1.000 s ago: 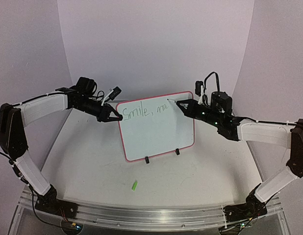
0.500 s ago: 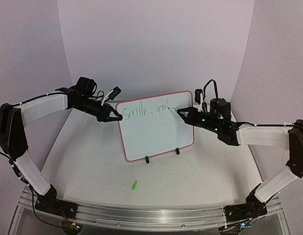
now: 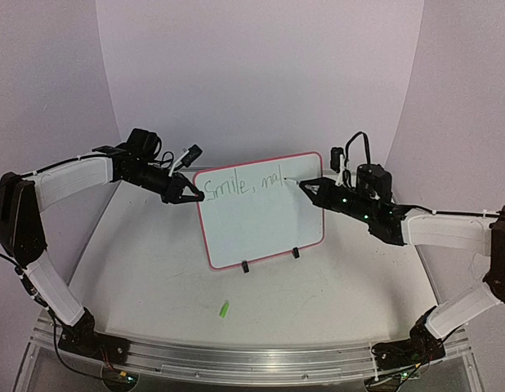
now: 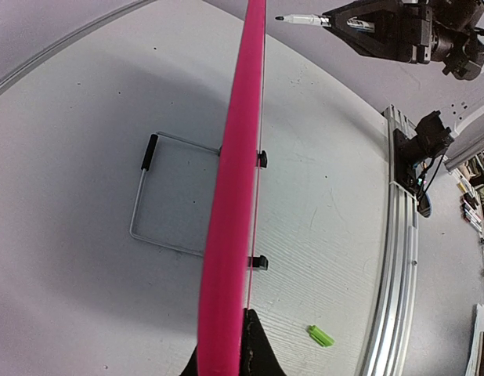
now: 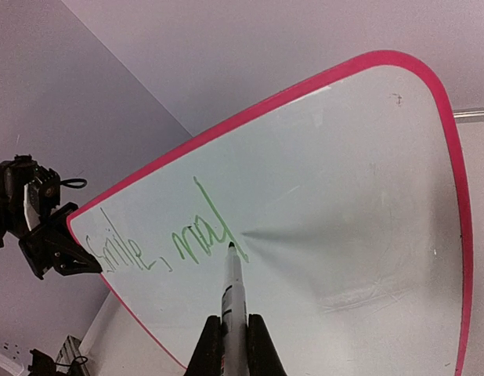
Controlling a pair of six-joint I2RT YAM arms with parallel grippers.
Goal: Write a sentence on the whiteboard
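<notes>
Whiteboard (image 3: 261,220), small, rectangular, white with a thin red-pink rim and rounded corners: upright near the middle of the pale grey table (image 3: 154,278), tilted slightly back. Set on two small black clip feet (image 3: 245,266), with a thin wire stand (image 4: 160,196) behind.

Left gripper (image 3: 192,196), black, two-fingered: closed on the board's upper left edge, the rim pinched between the fingers.

Right gripper (image 5: 234,325), black as well: closed around a slim pale-barrelled marker pen (image 5: 233,286) with a dark tip, pointed at the board's upper half. Tip just beside the last stroke written; whether touching the surface, cannot tell.

Thin green handwriting (image 5: 160,243) along the top of the board, starting at the left: "Smile, ma" plus one tall upright stroke, small letters, in one line.

Small bright green cap (image 3: 225,309) lying on the table in front of the board, well apart from it, nearer the arm bases.
</notes>
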